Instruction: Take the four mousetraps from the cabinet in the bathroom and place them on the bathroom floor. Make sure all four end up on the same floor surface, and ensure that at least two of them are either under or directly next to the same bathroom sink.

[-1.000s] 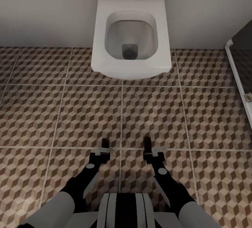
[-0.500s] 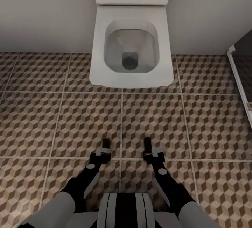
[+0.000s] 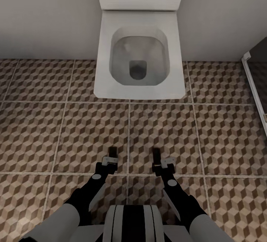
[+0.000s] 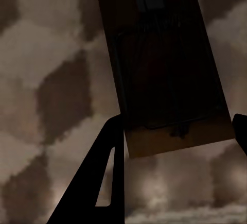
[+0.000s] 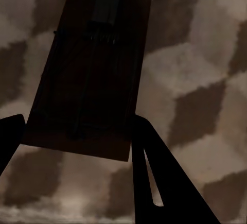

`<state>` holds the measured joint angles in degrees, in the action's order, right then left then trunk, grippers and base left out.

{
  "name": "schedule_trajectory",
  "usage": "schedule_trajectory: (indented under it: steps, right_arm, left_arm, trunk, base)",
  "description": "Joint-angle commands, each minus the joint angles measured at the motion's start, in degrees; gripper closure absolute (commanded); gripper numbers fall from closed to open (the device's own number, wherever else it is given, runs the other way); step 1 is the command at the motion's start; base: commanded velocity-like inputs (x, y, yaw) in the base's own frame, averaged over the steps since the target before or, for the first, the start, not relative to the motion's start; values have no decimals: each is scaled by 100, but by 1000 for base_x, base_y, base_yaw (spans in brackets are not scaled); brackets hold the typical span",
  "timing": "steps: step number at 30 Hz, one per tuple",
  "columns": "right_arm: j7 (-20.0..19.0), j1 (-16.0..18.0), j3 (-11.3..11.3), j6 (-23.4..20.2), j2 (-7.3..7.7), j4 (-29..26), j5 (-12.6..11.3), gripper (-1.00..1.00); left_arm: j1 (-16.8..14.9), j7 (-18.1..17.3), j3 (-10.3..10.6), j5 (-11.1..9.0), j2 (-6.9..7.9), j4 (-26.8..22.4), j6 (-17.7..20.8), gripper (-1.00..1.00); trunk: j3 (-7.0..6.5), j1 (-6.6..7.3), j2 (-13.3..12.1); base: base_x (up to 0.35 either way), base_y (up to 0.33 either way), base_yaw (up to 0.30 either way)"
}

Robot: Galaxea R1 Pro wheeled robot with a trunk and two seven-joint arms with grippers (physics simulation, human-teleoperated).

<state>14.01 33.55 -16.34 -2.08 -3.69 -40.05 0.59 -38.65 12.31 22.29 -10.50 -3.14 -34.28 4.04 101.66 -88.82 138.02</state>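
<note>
I hold two mousetraps, one in each hand, over the cube-patterned bathroom floor (image 3: pixel 55 130). In the head view my left gripper (image 3: pixel 110 159) is shut on a dark mousetrap (image 3: pixel 112 151) that sticks forward, and my right gripper (image 3: pixel 162 161) is shut on another mousetrap (image 3: pixel 156 154). In the left wrist view a tan board with black wire, the mousetrap (image 4: pixel 164 64), sits between the fingers (image 4: pixel 103 172) of the left gripper (image 4: pixel 175 131). The right wrist view has a shadowed mousetrap (image 5: pixel 87 69) clamped in the right gripper (image 5: pixel 77 141). The cabinet and the bathroom sink are out of view.
A white boxy toilet (image 3: pixel 139 86) stands straight ahead against a pale wall (image 3: pixel 44 15), its lid up. A white frame (image 3: pixel 256 90) with a dark panel behind it runs along the right edge. Tiled floor stretches to both sides of the toilet.
The whole picture has shifted: the toilet now looks larger and lower, so the camera has moved closer to it. Both arms keep the same pose, each still holding its mousetrap.
</note>
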Motion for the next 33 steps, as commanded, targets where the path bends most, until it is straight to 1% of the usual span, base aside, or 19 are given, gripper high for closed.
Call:
schedule_trajectory:
  steps: [1, 5, 10, 33]
  right_arm:
    - [23, 2, -21, -33, 2, 2, -15, 100]
    - [23, 2, -19, -218, 0, 22, -15, 100]
    - [23, 2, -18, -246, 0, 24, -15, 100]
    - [23, 2, -18, -249, -6, 15, -15, 100]
  left_arm:
    - [-3, 53, 39, -52, 7, -8, 26, 100]
    - [-3, 53, 39, -57, 0, -8, 26, 100]
    - [-3, 53, 39, -57, -2, -8, 26, 100]
    - [-3, 44, 48, -58, -2, -8, 26, 100]
  trunk:
    - [2, 0, 1]
    - [2, 0, 1]
    - [2, 0, 1]
    - [2, 0, 1]
  base:
    - [5, 0, 0]
    - [2, 0, 0]
    - [69, 0, 0]
    - [202, 0, 0]
